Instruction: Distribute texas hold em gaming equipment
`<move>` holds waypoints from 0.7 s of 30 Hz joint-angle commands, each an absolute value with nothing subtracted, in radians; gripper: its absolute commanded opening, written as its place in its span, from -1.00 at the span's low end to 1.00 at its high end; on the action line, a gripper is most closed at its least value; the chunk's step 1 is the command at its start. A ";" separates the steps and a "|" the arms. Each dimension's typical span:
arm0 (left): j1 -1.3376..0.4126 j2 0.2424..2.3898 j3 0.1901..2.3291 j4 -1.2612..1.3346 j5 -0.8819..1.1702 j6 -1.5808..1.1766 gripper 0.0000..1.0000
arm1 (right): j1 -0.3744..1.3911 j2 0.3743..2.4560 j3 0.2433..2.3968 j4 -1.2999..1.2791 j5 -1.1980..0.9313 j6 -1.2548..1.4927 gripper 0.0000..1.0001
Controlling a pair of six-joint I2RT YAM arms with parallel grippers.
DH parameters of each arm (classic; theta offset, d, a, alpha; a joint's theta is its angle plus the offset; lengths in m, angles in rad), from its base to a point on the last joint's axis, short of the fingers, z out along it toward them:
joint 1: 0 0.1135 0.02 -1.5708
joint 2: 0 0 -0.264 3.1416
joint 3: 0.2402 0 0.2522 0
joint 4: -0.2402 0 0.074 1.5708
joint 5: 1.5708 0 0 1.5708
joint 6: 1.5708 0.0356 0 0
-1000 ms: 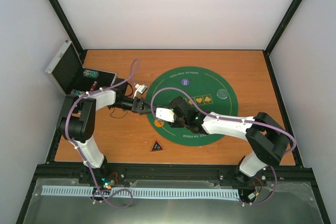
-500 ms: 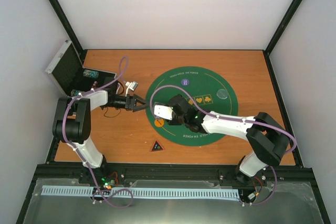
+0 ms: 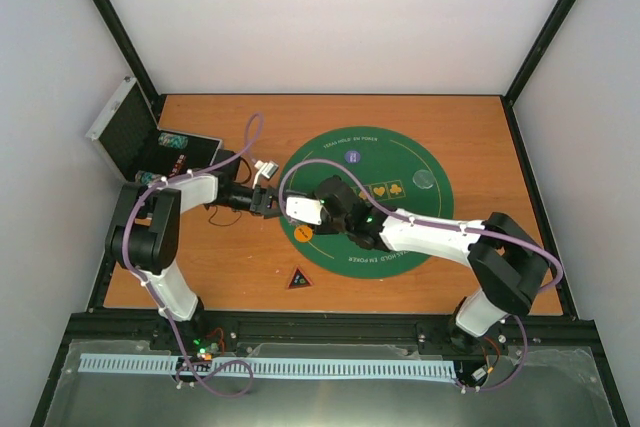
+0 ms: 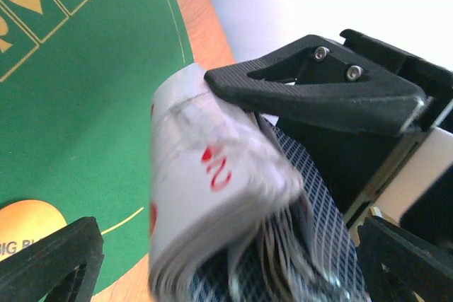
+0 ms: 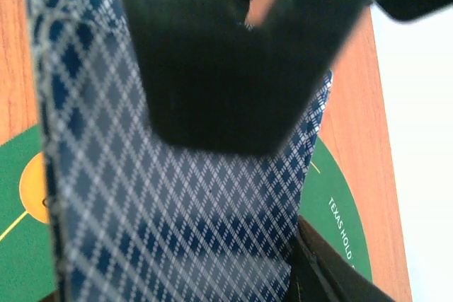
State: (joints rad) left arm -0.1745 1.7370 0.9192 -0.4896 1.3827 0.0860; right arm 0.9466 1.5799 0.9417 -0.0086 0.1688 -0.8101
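Note:
My right gripper (image 3: 300, 211) is shut on a deck of playing cards (image 3: 304, 212) and holds it over the left edge of the green mat (image 3: 400, 162). In the left wrist view the deck (image 4: 205, 196) shows a white face with a red mark and blue-patterned backs fanned below. My left gripper (image 3: 272, 203) is open, with its fingers wide on either side of the deck (image 4: 226, 266). The card back (image 5: 170, 210) fills the right wrist view. An orange chip (image 3: 303, 234), a purple chip (image 3: 352, 157) and a clear disc (image 3: 425, 181) lie on the mat. The dark triangle (image 3: 298, 278) lies on the wood.
The open silver case (image 3: 135, 137) stands at the table's far left with small items inside. The two arms meet at the mat's left edge, and cables loop above both. Black frame posts stand at the table corners.
My left gripper drew back to the left, then came right again up to the deck. My right gripper has carried the deck a little further left.

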 commanded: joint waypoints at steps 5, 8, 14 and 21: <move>-0.200 1.760 0.954 -0.489 1.416 0.109 0.59 | 0.981 1.611 0.994 0.012 0.172 -0.844 -0.21; -0.199 1.767 0.955 -0.504 1.435 0.127 0.26 | 0.982 1.611 1.000 0.011 0.174 -0.852 -0.20; -0.201 1.764 0.973 -0.576 1.521 0.220 -0.47 | 0.982 1.618 1.002 0.015 0.175 -0.858 -0.20; -0.201 1.762 1.004 -0.680 1.560 0.336 -0.99 | 0.981 1.584 0.975 0.018 0.200 -0.835 0.51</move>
State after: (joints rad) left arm -0.1692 1.7847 0.9524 -0.6483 1.4155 0.1589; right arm 0.9936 1.6020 0.9791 -0.0029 0.1879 -0.8814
